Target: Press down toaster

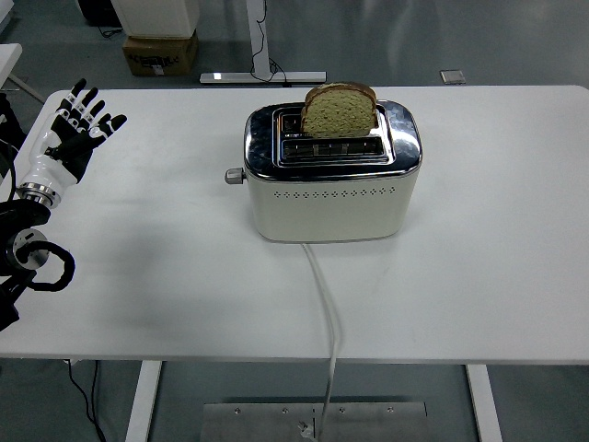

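The left hand (72, 129) is raised over the table's (166, 276) far left edge, its fingers (89, 107) spread wide and holding nothing. The toaster (331, 184) sits mid-table, well apart from it, a bread slice (338, 112) standing up out of its slot.

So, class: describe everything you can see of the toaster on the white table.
The toaster stands upright near the middle of the white table. Its body looks cream with a row of small holes; the top is shiny metal with two slots. A slice of brown bread sticks up from the far slot. A lever knob juts from its left end, and a white cord runs off the near edge.
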Controlling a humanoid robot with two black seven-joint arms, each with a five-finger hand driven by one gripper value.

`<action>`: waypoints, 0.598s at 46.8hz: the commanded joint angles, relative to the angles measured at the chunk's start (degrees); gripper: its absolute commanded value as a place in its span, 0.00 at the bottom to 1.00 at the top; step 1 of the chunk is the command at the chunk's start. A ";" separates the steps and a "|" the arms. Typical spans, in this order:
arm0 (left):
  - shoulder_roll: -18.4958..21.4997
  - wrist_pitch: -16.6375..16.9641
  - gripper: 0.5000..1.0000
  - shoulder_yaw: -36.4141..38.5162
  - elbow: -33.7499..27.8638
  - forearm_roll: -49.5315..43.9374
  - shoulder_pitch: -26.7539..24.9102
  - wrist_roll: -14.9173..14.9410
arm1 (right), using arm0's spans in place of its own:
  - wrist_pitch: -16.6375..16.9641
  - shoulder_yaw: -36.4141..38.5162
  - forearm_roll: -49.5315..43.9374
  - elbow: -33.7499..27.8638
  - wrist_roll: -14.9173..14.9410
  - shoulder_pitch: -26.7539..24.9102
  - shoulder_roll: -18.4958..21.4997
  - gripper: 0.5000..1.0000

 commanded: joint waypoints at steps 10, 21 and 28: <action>-5.37 0.09 1.00 -6.39 5.90 -0.98 0.02 0.02 | 0.00 -0.06 -0.01 0.04 -0.02 0.17 0.00 1.00; -7.92 0.09 1.00 -7.54 6.60 -1.33 0.02 0.10 | 0.00 0.02 -0.01 0.04 -0.02 0.17 0.00 1.00; -8.71 0.09 1.00 -7.54 6.60 -1.33 0.02 0.19 | 0.00 -0.06 -0.18 0.04 -0.02 0.17 0.00 1.00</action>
